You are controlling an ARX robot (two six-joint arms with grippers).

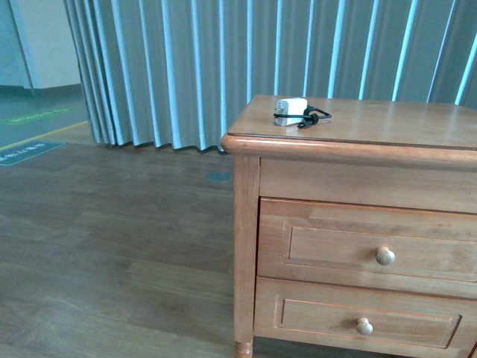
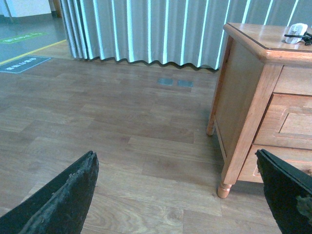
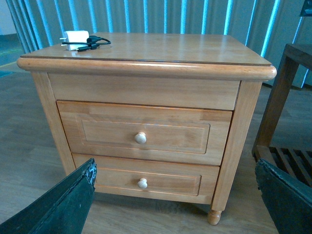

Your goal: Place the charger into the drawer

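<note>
The white charger (image 1: 291, 110) with its coiled black cable lies on the far left part of the nightstand top (image 1: 387, 123). It also shows in the right wrist view (image 3: 76, 39) and the left wrist view (image 2: 296, 35). The upper drawer (image 1: 373, 239) is shut, with a round pale knob (image 1: 385, 256); it shows in the right wrist view (image 3: 146, 131) too. My left gripper (image 2: 178, 195) is open and empty, well above the floor, in front and to the left of the nightstand. My right gripper (image 3: 175, 195) is open and empty, facing the drawers from the front, apart from them.
The shallower lower drawer (image 3: 146, 178) is shut under the upper one. A dark wooden slatted rack (image 3: 287, 122) stands right of the nightstand. Pleated curtains (image 1: 223, 60) hang behind. Wood floor (image 2: 122, 136) stretches to the left.
</note>
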